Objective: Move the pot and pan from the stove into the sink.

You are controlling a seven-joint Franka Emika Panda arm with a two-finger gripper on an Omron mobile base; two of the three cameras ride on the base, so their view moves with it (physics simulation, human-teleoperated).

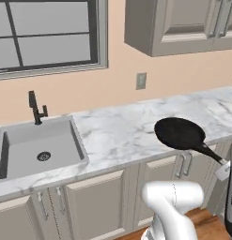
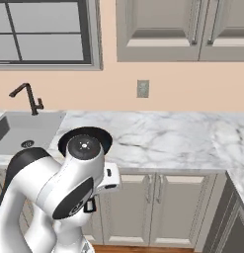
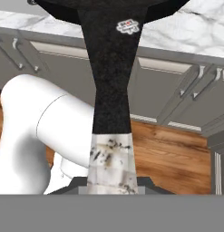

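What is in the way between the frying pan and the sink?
Nothing visible. The claw holds the pan by its handle, above the marble counter. Only bare countertop lies between it and the sink, which looks empty.

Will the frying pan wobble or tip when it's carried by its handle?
Probably a bit: the pincer grips the pan at the far handle end, so the round part likely pulls downward. It looks stiff, so it shouldn't bend.

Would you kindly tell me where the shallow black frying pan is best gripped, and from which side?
By the far end of the long straight handle, from the cabinet side: it sticks out beyond the shallow black frying pan, narrow enough for the hand, now shut on it there.
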